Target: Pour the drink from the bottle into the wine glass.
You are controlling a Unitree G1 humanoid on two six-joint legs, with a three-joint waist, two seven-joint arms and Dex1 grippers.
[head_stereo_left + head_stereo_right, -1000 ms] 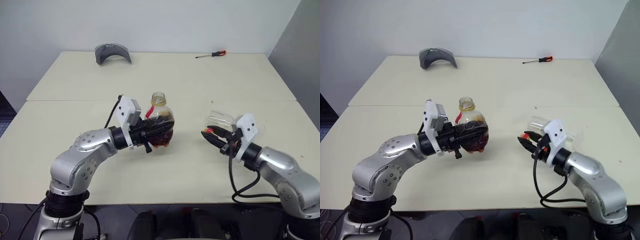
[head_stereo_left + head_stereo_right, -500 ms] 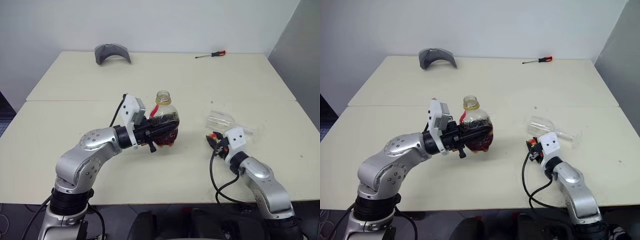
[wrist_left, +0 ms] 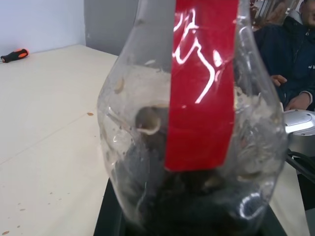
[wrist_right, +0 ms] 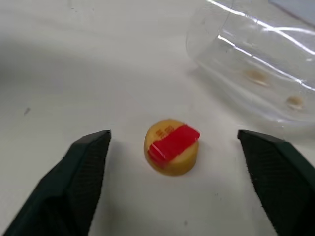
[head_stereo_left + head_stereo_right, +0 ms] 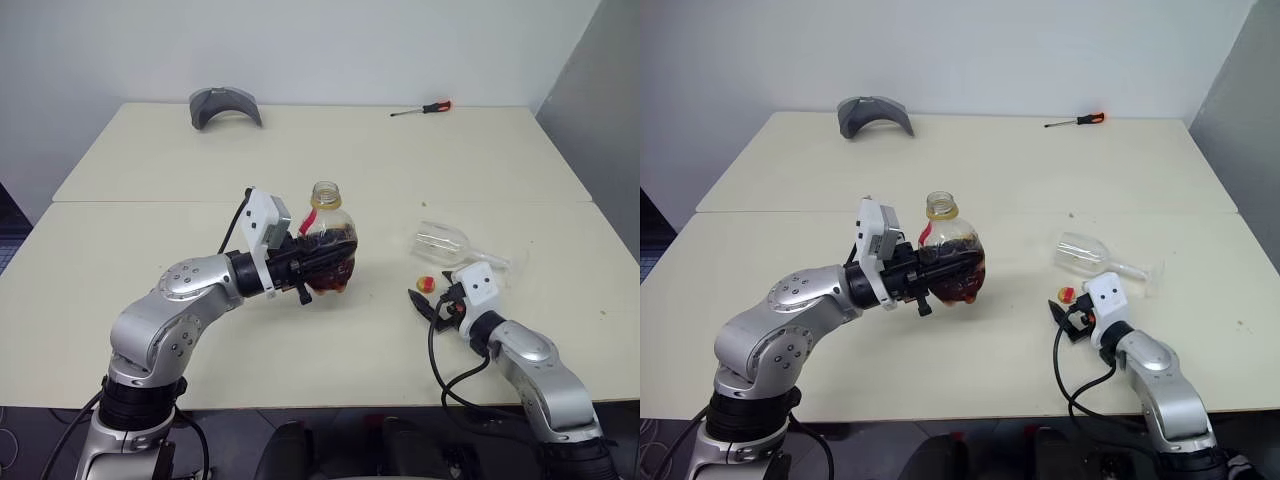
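My left gripper (image 5: 318, 266) is shut on the bottle (image 5: 326, 218), holding it upright above the table with its neck uncapped. The dark drink (image 5: 330, 274) fills its lower part, and a red label strip (image 3: 202, 83) runs down its side. The clear wine glass (image 5: 446, 241) lies on its side on the table to the right, its stem pointing right. Just in front of the glass, the yellow cap (image 4: 171, 146) with a red strip rests on the table. My right gripper (image 4: 173, 132) is low at the table, open, with the cap lying loose between its fingertips.
A grey curved object (image 5: 225, 105) sits at the far left of the table and a red-handled screwdriver (image 5: 425, 108) at the far right. A seam (image 5: 150, 201) crosses the tabletop. A person in dark clothes (image 3: 290, 54) is beyond the bottle in the left wrist view.
My right gripper sank to the table and opened, letting go of the yellow cap, which now lies on the table. The left gripper and bottle kept still.
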